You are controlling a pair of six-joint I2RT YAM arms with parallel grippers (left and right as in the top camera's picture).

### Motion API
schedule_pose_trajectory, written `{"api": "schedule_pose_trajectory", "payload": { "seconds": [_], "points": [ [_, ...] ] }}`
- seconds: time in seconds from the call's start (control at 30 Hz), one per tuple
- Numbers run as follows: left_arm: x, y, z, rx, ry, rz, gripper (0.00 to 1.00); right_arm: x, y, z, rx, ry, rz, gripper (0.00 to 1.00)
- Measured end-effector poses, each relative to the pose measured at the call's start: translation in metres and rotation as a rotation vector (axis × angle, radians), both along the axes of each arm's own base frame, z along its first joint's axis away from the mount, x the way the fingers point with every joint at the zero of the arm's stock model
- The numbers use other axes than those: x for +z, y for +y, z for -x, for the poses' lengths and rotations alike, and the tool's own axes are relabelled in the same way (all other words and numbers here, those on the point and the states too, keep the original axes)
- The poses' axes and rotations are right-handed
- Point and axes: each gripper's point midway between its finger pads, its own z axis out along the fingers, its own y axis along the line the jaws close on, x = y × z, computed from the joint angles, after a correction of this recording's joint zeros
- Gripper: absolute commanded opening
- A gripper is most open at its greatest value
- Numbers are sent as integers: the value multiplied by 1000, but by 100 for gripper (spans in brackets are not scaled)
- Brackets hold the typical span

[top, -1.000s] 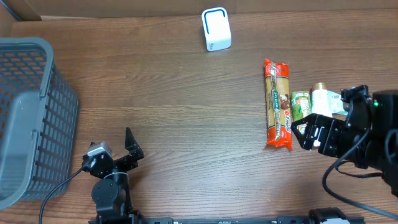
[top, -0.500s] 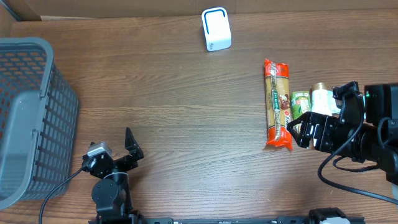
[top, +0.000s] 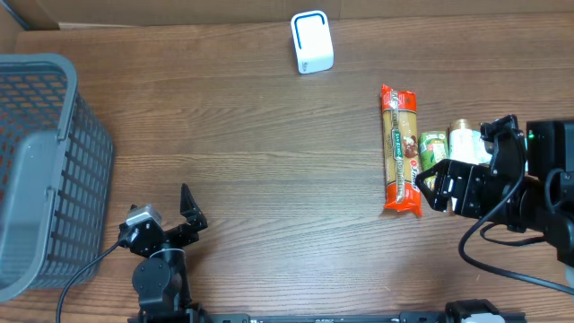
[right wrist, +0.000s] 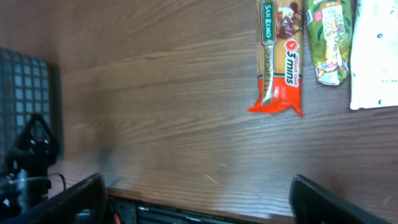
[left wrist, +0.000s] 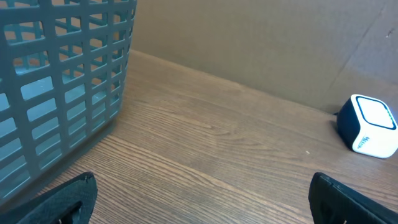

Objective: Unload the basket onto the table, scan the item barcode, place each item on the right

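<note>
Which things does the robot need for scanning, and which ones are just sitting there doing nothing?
For the job: white scanner, spaghetti packet, green pouch, white packet, right gripper (open).
Probably just lying about: grey basket, left gripper (open, empty).

Basket and bare wood

A grey plastic basket (top: 85, 179) with lattice walls stands at the left edge of the brown wood-grain worktop (top: 242, 161), partly cut off by the frame. From the left wrist view its wall looms close. A plain cardboard wall (left wrist: 249, 43) rises along the worktop's far edge.
</note>
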Motion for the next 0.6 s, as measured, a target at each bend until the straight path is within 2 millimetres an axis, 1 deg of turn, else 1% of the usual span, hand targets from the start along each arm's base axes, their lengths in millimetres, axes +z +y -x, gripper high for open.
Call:
{"api": "schedule_pose_trajectory", "payload": {
  "seconds": [0.17,0.4,0.47,0.6],
  "points": [
    [0,0,0,0,0,0,100,2,4,-1,10,-8,-21,100],
    [0,0,0,0,0,0,100,0,2,-2,7,1,-12,100],
    [0,0,0,0,0,0,100,1,0,-7,13,-28,11,100],
    [0,0,0,0,0,0,100,14,0,-27,89,-172,63,100]
  ]
}}
